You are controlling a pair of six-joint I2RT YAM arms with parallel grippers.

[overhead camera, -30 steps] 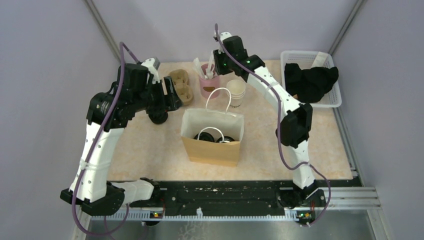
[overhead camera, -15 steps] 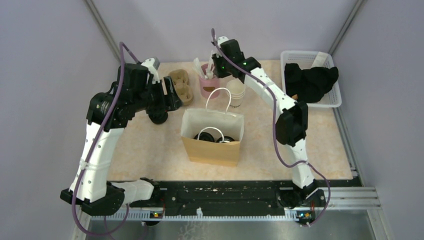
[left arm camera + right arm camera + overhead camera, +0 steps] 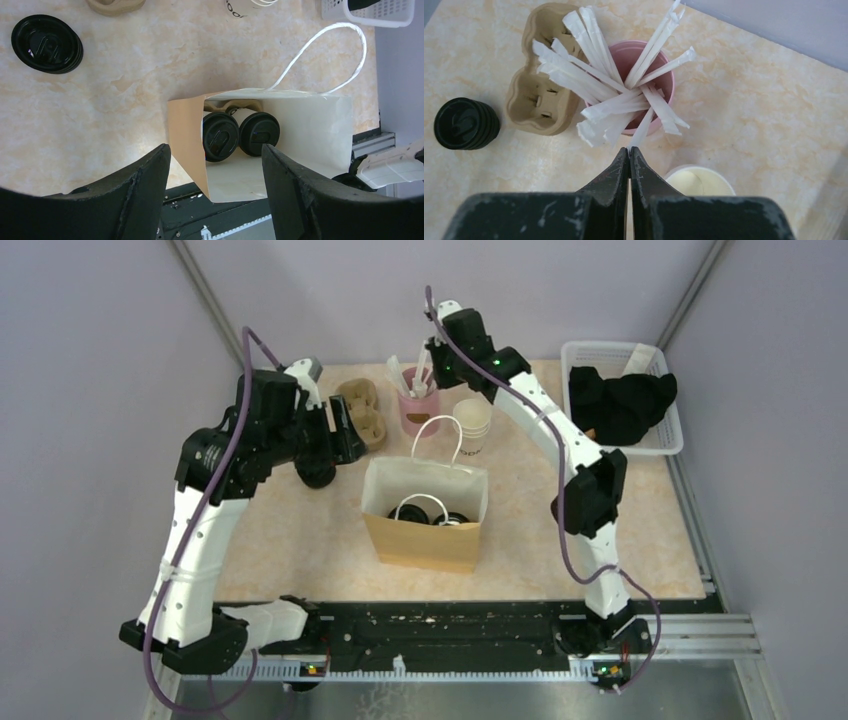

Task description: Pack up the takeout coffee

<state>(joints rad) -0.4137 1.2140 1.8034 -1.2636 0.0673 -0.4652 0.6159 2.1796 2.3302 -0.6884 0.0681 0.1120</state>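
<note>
Right gripper (image 3: 629,152) (jaws together) outstretched over the pink straw cup (image 3: 668,75)

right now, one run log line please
coffee: both lidded cups in paper bag | right pincer: shut on wrapped straw in pink cup | left pincer: open, empty

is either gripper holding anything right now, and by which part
The right gripper looks pinched on the loose end of one white paper-wrapped straw from the round pink cup; the left gripper is open and empty.

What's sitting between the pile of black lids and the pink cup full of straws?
A tan moulded-cardboard two-cup carrier sits between them, clearest in the right wrist view.
</note>
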